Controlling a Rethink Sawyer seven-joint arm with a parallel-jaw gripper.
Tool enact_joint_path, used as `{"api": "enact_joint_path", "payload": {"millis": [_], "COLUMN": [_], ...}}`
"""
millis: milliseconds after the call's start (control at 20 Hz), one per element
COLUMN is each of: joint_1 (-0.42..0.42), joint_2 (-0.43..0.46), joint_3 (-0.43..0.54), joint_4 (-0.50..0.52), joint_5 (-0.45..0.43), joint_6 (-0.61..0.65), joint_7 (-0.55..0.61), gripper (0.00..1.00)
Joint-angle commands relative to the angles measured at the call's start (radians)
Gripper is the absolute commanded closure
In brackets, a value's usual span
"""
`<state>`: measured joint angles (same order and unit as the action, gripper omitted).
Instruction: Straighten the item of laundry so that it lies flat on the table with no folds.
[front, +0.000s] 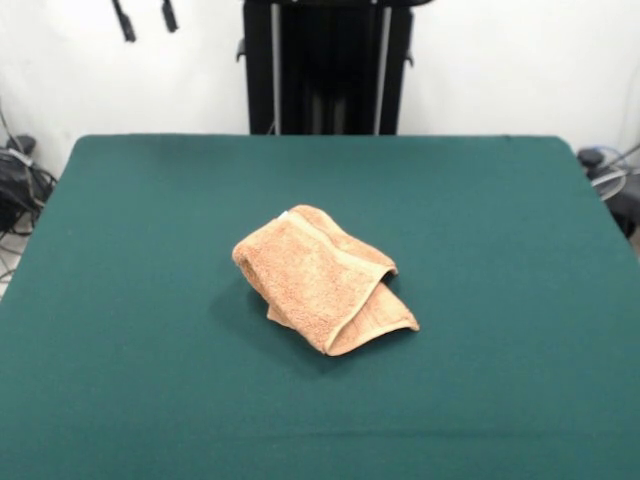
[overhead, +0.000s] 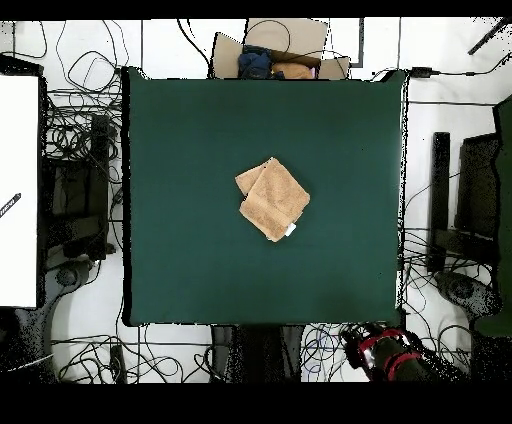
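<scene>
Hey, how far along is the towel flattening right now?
Nothing looks done yet: the towel is doubled over on itself near the middle of the table, with one layer lapped over another. Nothing is in hand; the gripper hangs open at the top, well clear. All the unfolding and smoothing remains.

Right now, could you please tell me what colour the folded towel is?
Peach-orange; the towel shows best in the front view.

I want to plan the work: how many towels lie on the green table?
1. A single peach-orange terry towel lies folded near the middle of the green table; the overhead view shows no other. Nothing seems hidden under it.
</scene>
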<state>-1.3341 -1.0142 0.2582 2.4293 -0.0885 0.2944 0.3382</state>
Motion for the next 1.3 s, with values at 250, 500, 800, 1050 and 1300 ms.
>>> {"api": "enact_joint_path", "payload": {"millis": [250,500,800,1050,1300], "joint_1": [0.098,0.132,0.182,0.218,0.240], "joint_2": [-0.147,-0.225,-0.282,-0.336,-0.336], "joint_3": [-0.023,-0.033,-0.067,-0.119,-0.148], "joint_4": [0.184,0.247,0.279,0.269,0.249], "joint_5": [0.119,0.170,0.219,0.238,0.240], "joint_6": [-0.081,-0.077,-0.060,0.002,0.022], "joint_7": [0.399,0.397,0.382,0.344,0.330], "gripper": [0.00,0.00,0.00,0.00,0.00]}}
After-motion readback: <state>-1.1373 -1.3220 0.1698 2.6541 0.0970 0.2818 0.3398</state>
